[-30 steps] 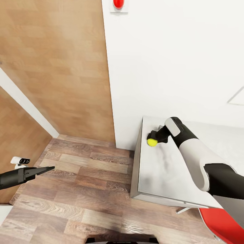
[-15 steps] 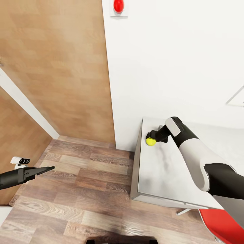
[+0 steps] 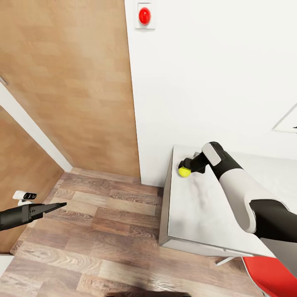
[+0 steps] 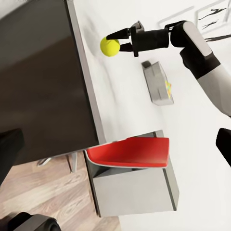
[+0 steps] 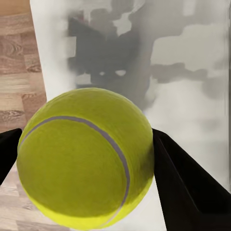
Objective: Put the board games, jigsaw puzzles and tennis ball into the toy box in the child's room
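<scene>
the tennis ball (image 3: 184, 172) is gripped between the fingers of the right pincer (image 3: 186, 168), held just above the pale desk (image 3: 198, 210) near its far corner by the white wall; the left pincer (image 3: 57, 205) is seen open over the wood floor (image 3: 103, 231).

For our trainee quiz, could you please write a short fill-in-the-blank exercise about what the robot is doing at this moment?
1. The right pincer is shut on a yellow-green tennis ____.
2. The ball is held above the pale grey ____, near its corner.
3. The seat beside the table is coloured ____.
4. The left pincer hangs over the wooden ____.

Missing words: ball; table; red; floor
</scene>
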### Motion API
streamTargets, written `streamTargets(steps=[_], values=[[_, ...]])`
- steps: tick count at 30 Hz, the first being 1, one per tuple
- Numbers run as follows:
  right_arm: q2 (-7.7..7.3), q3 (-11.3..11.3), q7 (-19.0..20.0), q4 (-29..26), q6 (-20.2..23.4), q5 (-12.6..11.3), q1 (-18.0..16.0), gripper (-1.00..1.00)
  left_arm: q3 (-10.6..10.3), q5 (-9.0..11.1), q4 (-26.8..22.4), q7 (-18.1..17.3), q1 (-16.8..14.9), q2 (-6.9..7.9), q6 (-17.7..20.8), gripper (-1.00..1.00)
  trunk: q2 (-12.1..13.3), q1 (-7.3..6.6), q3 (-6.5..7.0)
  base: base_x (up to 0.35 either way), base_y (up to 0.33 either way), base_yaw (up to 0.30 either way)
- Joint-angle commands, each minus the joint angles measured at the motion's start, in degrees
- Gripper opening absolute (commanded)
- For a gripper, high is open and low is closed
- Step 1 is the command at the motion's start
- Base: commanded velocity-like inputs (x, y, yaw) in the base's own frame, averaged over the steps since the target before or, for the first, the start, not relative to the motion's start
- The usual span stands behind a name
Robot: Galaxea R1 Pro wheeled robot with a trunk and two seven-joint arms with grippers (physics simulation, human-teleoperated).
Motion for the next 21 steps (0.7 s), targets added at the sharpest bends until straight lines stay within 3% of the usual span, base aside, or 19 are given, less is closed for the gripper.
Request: streamTargets(steps=[1, 6, 9, 12, 13, 17, 21], values=[[-0.1, 0.3, -0.6, -0.3, 0.1, -0.8, 0.1, -1.0, 0.0, 0.0, 0.0, -0.2, 0.0, 0.02, 0.6, 1.0, -0.1, 0.04, 0.01, 0.0, 0.0, 0.0], [-0.39, 0.1, -0.5, -5.1, 0.1, -1.1, 1.2, -1.0, 0.0, 0.0, 0.0, -0.2, 0.0, 0.04, 0.6, 1.0, -0.1, 0.04, 0.47, 0.0, 0.0, 0.0], [-0.46, -0.1, -0.2, -11.0, 0.1, -1.7, 3.5, -1.0, 0.0, 0.0, 0.0, -0.2, 0.0, 0.09, 0.4, 1.0, -0.1, 0.04, 0.75, 0.0, 0.0, 0.0], [-0.64, 0.0, 0.2, -15.9, 0.1, -5.2, 5.6, -1.0, 0.0, 0.0, 0.0, -0.2, 0.0, 0.12, -0.9, 1.0, -0.1, 0.04, 1.04, 0.0, 0.0, 0.0], [-0.71, 0.1, 0.4, -17.4, 0.1, -8.1, 6.4, -1.0, 0.0, 0.1, 0.0, -0.2, 0.0, 0.17, -1.3, 1.0, -0.1, 0.04, 1.13, 0.0, 0.0, 0.0], [-1.06, 0.2, 0.4, -19.3, 0.1, -12.9, 8.1, -1.0, -0.1, 0.2, 0.0, -0.2, 0.0, 0.85, -1.5, 1.0, -0.1, 0.04, 1.51, 0.0, 0.0, 0.0], [-2.58, 0.2, 0.5, -19.9, 0.1, -15.7, 9.4, -1.0, -0.1, 0.2, 0.0, -0.2, 0.0, 1.17, -1.6, 1.0, -0.1, 0.04, 1.89, 0.0, 0.0, 0.0]])
